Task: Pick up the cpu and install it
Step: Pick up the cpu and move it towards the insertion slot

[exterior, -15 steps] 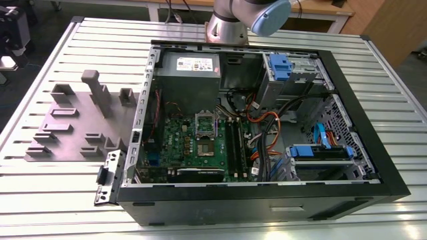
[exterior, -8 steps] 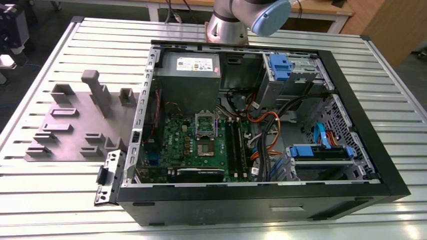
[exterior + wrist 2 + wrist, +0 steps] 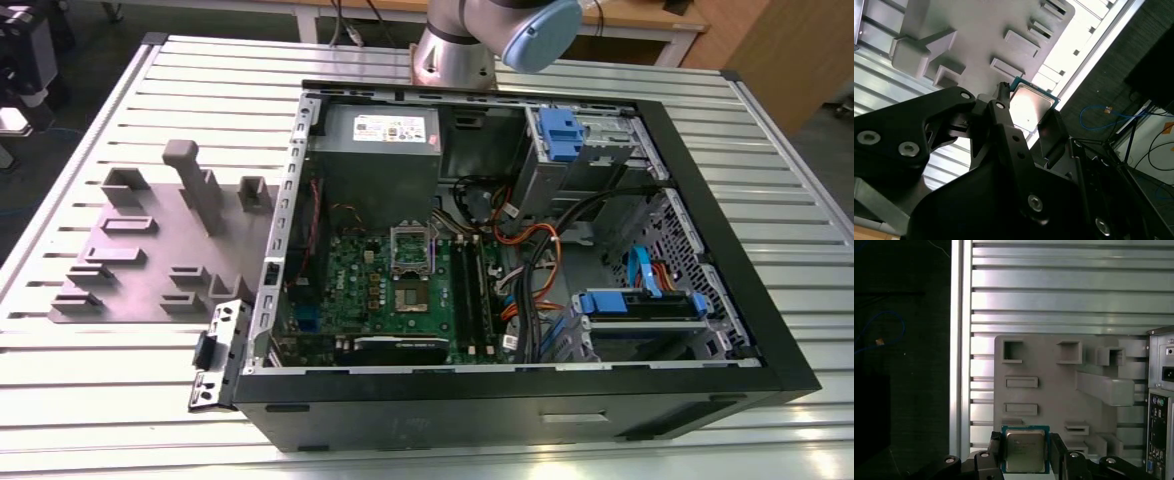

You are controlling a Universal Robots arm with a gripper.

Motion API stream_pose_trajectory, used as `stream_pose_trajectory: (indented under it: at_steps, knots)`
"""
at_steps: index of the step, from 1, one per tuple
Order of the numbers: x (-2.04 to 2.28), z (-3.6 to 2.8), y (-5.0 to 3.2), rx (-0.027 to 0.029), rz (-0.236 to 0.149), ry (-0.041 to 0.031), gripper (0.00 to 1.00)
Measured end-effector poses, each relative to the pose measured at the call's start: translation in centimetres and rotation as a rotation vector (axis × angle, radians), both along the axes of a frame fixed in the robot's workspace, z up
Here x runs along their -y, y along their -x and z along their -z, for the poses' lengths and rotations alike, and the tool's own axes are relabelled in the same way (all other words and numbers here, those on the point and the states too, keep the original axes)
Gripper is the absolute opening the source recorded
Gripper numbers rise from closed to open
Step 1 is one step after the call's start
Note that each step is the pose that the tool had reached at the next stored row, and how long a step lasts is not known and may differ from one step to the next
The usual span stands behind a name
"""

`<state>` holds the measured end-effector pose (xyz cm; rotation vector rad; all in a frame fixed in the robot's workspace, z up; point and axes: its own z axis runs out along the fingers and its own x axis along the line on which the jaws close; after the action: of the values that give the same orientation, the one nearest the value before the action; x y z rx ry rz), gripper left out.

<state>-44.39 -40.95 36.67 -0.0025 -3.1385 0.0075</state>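
In both wrist views the claw (image 3: 1025, 455) pinches the cpu (image 3: 1025, 449), one black finger (image 3: 995, 452) pressed to each of two opposite edges. In the first wrist view the chip faces the camera. It is a flat square with a pale silver-grey metal lid, and a narrow green-blue border runs around that lid. The second wrist view looks along the claw (image 3: 1028, 112) from the side. There the cpu (image 3: 1029, 106) catches bright glare on its lid and shows its thin green edge.

Behind the chip in these views lies a grey fixture plate (image 3: 1054, 365) with raised pockets, slots and one long upright block (image 3: 1104, 387). The plate rests on the ribbed aluminium table (image 3: 1069, 295). Past the table's edge is dark floor with a loose blue cable (image 3: 884, 327). The rear panel of the computer case (image 3: 1160, 390) is just beside the plate.

The exterior view takes in the wider layout. The black computer case (image 3: 534, 420) lies open on the table (image 3: 120, 380), with the fixture plate (image 3: 147, 270) just beside it at the exterior view's left. Inside the case are the green motherboard (image 3: 354, 290) and a silver metal bracket frame (image 3: 411, 245) on it. Bundled cables and blue drive bays crowd the case toward the exterior view's right. The arm (image 3: 461, 50) rises from behind the case's far wall.
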Motion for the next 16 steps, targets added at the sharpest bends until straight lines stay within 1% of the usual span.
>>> stream_pose_trajectory:
  at_steps: [16]
  knots:
    - [0.00, 0.01, -0.41, 0.0001, 0.000, -0.0001, 0.47]
